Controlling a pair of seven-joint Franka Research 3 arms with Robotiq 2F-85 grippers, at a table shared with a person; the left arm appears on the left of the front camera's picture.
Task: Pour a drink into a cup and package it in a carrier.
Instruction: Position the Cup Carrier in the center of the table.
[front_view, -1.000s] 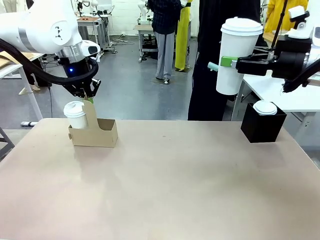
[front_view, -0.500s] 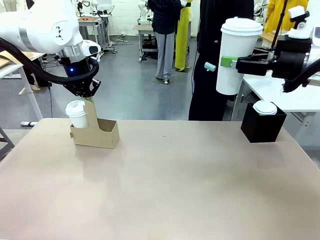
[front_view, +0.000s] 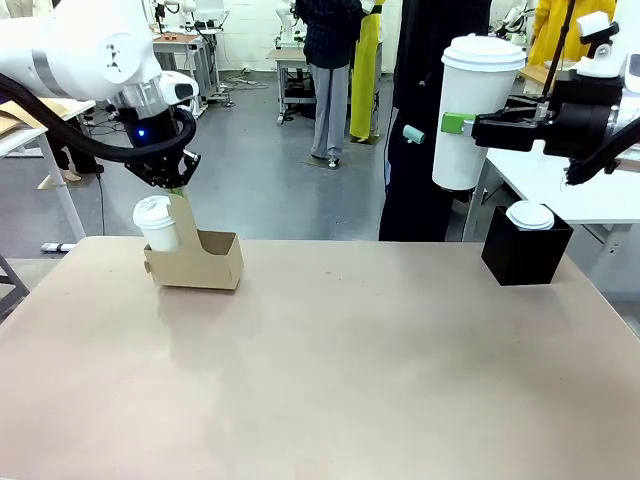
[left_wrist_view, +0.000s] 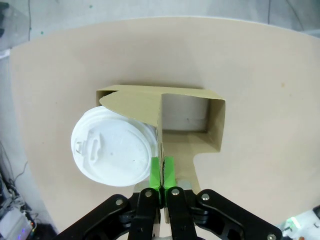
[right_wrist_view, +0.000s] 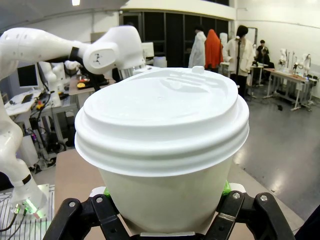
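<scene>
Carrier (front_view: 195, 262) sits at the far left of the worktop (front_view: 350, 360), tipped a little. I think it is light and bendy, since it is thin cardboard. The tall tab (front_view: 183, 218) in the middle looks like the best place to hold it. The left end effector (front_view: 173, 188) is pinched shut on that tab. One small cup (front_view: 155, 222) fills one slot and the other slot is empty, so it may lean to the full side. The right end effector (front_view: 455, 124) is closed round a big cup (front_view: 475, 110), up in the air. I count one carrier, one black box (front_view: 525, 255), two cups and three white lids. One lid (front_view: 530, 214) tops the box.
</scene>
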